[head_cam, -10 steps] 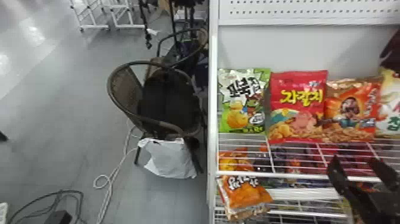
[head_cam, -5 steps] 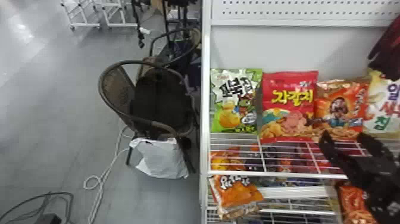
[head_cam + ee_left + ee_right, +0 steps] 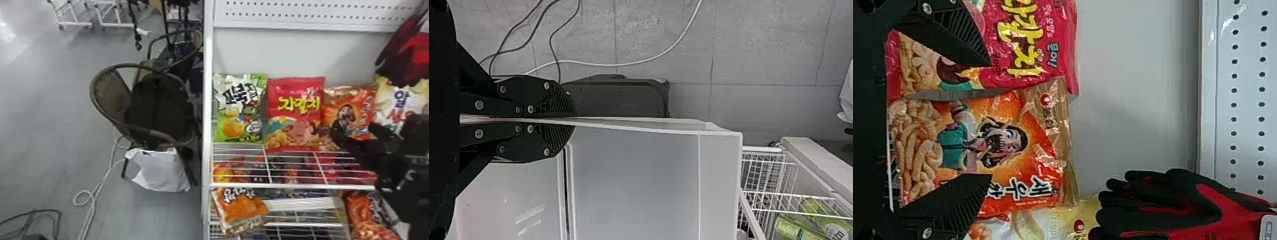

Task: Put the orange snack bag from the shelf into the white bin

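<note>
Right gripper (image 3: 357, 127) has its jaws spread wide, nothing pinched, arm in from the head view's right edge and reaching up to the top shelf (image 3: 293, 185). Left gripper (image 3: 570, 120) has the bin (image 3: 639, 175) wall squeezed between its fingers, btw. Orange bag (image 3: 1043, 150) stands on the shelf just past the right jaws, one finger overlapping its front, the other overlapping the red bag (image 3: 1060, 65) beside it.

Orange snack bag (image 3: 348, 110) partly behind right gripper (image 3: 355, 127); white bin (image 3: 639, 185), glove (image 3: 1173, 205) cut off by view edges.
</note>
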Robot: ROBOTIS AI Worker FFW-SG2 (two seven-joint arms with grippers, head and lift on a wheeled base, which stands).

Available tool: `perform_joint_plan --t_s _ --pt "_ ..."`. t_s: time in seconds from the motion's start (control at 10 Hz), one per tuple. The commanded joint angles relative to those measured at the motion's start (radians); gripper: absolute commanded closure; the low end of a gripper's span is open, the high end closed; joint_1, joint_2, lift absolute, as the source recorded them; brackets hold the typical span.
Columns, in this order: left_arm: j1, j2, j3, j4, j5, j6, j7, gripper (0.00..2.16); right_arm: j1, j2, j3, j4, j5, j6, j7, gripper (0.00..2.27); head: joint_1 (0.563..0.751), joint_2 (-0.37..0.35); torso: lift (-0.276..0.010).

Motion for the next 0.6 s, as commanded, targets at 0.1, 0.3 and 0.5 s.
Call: perform_joint_plan --t_s 0.1,0.3,0.5 --pt "0.002 0.000 0.001 0.000 0.000 0.004 0.000 2.13 -0.083 -0.020 0.010 0.047 0.012 0.055 -0.012 0.09 0.695 -0.053 0.001" --pt "0.002 0.000 0.001 0.000 0.000 0.004 0.000 2.13 -0.147 -0.028 0.016 0.094 0.033 0.095 -0.013 0.09 0.695 -0.064 0.001" --pt "0.002 0.000 0.001 0.000 0.000 0.004 0.000 2.13 -0.204 -0.045 0.040 0.143 0.049 0.119 -0.015 0.09 0.695 -0.073 0.001"
